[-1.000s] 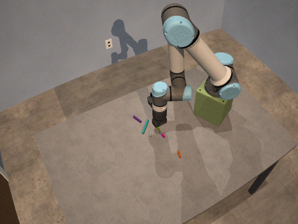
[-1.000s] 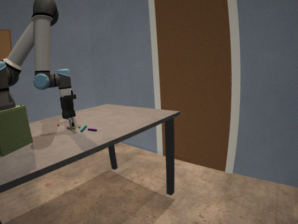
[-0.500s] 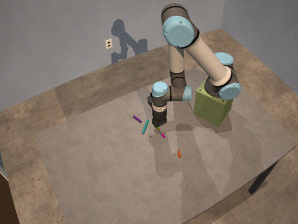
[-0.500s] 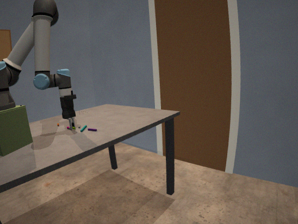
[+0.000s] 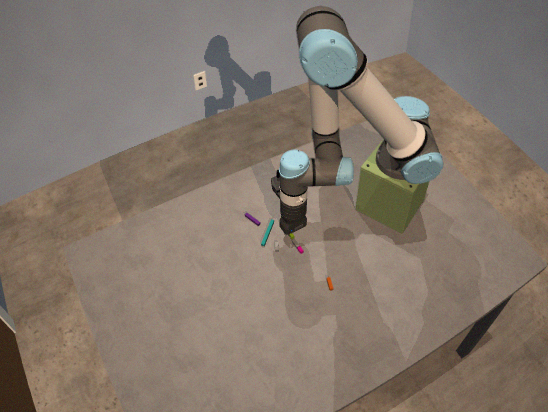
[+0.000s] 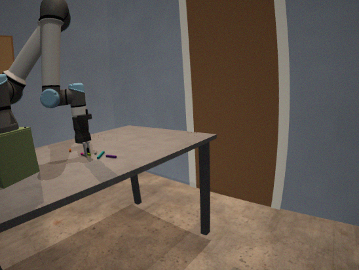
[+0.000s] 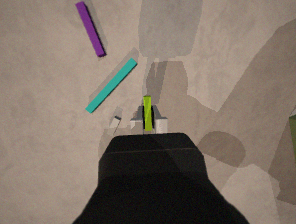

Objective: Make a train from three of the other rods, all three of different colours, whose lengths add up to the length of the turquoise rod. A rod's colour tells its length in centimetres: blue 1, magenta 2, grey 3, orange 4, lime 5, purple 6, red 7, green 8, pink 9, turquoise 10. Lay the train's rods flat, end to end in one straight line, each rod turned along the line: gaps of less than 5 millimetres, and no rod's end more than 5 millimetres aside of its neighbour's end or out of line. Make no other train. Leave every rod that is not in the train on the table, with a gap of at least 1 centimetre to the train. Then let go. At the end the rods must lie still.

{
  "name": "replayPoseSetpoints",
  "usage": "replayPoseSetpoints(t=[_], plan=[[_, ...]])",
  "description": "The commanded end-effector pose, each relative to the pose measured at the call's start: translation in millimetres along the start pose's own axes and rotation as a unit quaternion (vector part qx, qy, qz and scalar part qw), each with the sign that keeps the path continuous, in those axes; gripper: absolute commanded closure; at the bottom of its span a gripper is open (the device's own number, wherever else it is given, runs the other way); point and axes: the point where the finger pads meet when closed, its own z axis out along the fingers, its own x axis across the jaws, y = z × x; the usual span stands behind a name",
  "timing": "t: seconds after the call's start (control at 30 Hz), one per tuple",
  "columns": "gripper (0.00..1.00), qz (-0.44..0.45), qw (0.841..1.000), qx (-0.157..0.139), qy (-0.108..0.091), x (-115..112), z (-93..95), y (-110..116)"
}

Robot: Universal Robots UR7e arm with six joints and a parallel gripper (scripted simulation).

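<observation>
High top view angled down over table (image 5: 150, 280), side view from just above table level, close wrist view straight down

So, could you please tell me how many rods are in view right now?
7: purple and turquoise left of the pincer, lime gripped in it, two greys and magenta just below, orange apart. Others may be hidden.
</observation>
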Motion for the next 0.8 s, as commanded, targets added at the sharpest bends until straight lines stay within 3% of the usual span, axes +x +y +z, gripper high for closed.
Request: replayPoseSetpoints(t=[0.0,0.77], plan=[[0.76,0.000,1.000,0.000,-0.001,0,-0.3,0],[0.76,0.000,1.000,0.000,-0.001,0,11.3,0]])
